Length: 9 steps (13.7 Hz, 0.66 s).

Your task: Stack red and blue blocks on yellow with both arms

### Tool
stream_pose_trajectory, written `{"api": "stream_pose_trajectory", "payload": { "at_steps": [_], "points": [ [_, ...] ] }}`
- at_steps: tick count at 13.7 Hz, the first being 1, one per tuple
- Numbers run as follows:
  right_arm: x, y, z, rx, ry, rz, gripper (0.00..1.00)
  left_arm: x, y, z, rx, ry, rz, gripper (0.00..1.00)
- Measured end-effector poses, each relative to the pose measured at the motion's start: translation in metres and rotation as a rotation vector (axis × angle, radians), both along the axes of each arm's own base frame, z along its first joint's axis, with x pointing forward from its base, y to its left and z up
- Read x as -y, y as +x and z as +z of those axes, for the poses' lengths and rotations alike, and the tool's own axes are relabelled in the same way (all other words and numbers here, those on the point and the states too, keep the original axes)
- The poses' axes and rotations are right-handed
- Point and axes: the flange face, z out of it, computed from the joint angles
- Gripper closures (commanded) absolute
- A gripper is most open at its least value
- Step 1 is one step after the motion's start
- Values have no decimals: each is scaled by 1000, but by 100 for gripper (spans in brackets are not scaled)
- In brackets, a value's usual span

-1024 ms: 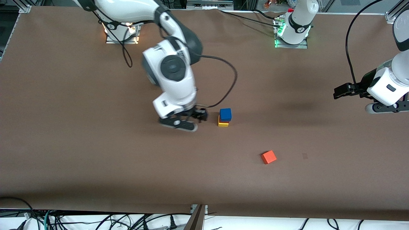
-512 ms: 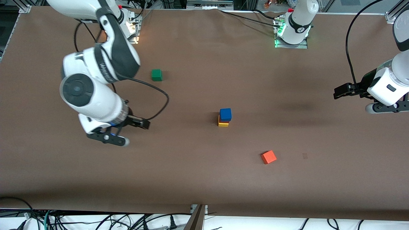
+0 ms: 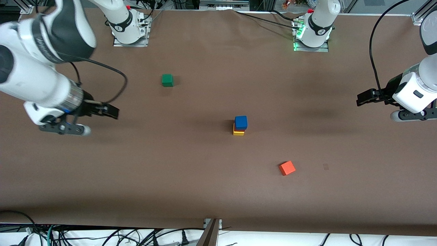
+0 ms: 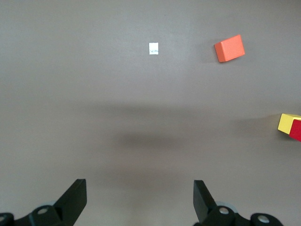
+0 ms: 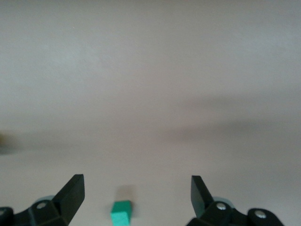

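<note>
Brown matte table (image 3: 205, 191) bears stacked cubes (blue block (image 3: 241, 122) topmost).

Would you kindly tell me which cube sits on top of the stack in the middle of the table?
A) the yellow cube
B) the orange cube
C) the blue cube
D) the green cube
C: the blue cube tops the stack, with the red cube under it and the yellow cube at the bottom; the orange cube and green cube lie apart on the table.
</note>
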Motion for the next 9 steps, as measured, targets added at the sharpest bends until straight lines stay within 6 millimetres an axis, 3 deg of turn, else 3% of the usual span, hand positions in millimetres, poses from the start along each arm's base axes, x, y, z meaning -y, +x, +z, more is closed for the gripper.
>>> {"api": "stream_pose_trajectory", "payload": {
  "at_steps": [4, 6, 9],
  "points": [
    [42, -43, 31, 21, 4, 62, 0, 0, 0, 0, 0, 0, 0, 0],
    [48, -55, 39, 29, -1, 86, 0, 0, 0, 0, 0, 0, 0, 0],
    [47, -58, 42, 33, 0, 100, 0, 0, 0, 0, 0, 0, 0, 0]
  ]
}}
